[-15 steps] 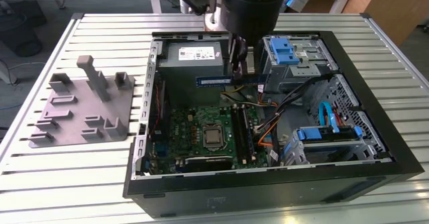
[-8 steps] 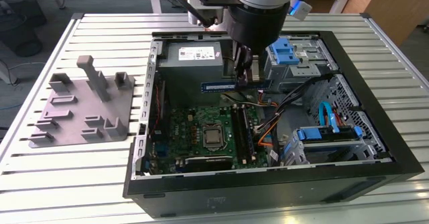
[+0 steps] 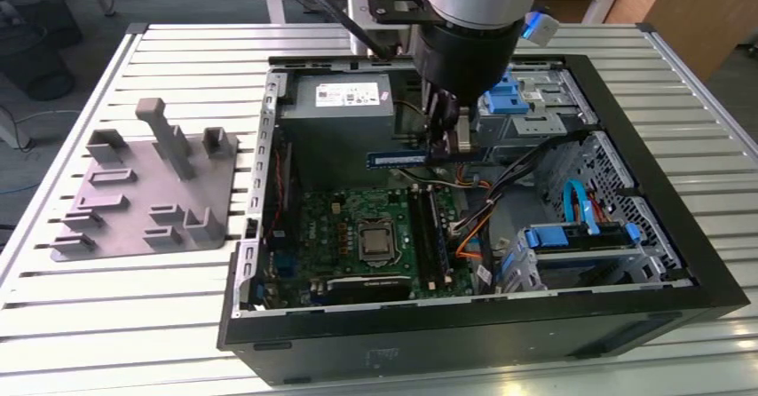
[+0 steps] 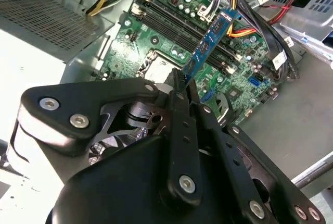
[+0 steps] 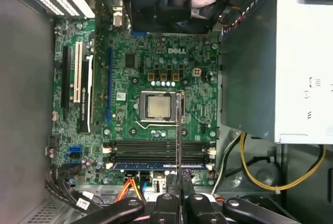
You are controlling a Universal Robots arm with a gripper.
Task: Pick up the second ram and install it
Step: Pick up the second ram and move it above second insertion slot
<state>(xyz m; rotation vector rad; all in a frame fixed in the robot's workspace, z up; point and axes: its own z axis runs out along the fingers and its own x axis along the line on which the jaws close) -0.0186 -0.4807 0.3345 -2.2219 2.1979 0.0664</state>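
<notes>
"Where is the second ram (image 3: 403,159) found?"

"It is held in the air inside the open computer case (image 3: 711,281), above the motherboard (image 3: 355,227), with nothing else touched."

"And the tool (image 3: 456,147)?"

"It is clenched near the middle, with both ends of the stick left free. The stick is held level and on edge, but crosswise to the memory slots (image 3: 429,227), so it is judged not yet lined up."
</notes>
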